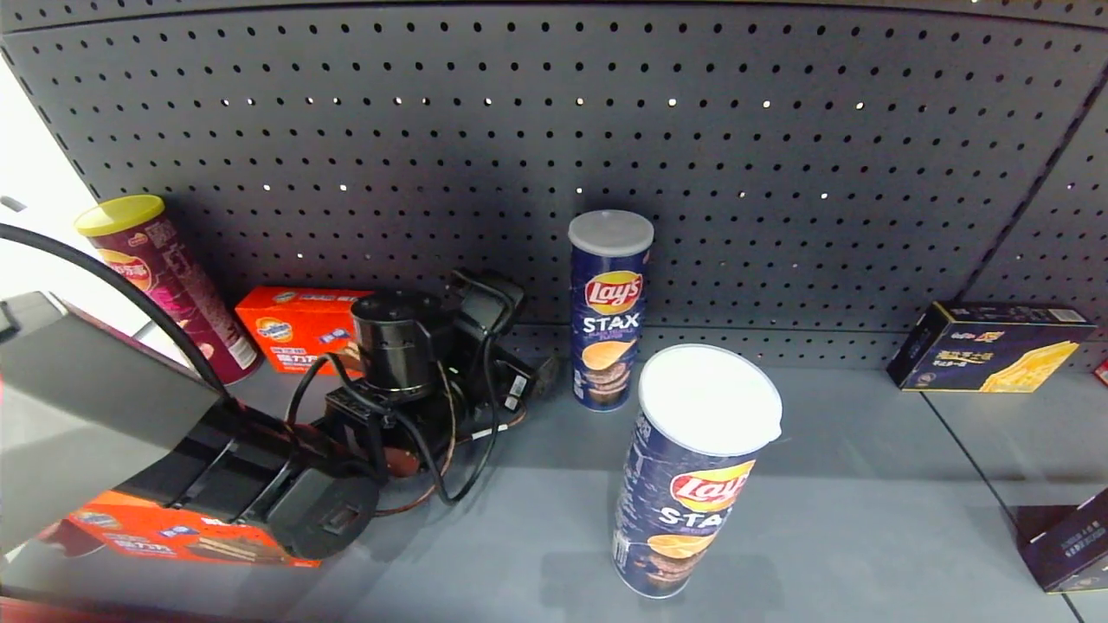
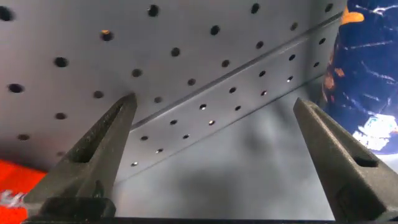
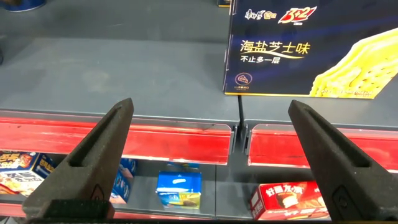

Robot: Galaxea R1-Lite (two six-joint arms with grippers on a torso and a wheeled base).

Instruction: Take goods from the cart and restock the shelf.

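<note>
Two blue chip cans stand upright on the grey shelf: one at the back near the pegboard, one nearer the front. My left arm lies low over the shelf, just left of the back can. My left gripper is open and holds nothing; it faces the pegboard's foot, with the back can just outside one finger. My right gripper is open and empty, hanging in front of a shelf edge below a dark blue biscuit box.
A maroon can with a yellow lid and an orange box stand at the back left. Another orange box lies front left. Dark blue boxes sit at the right and front right. Red price rails edge the shelf.
</note>
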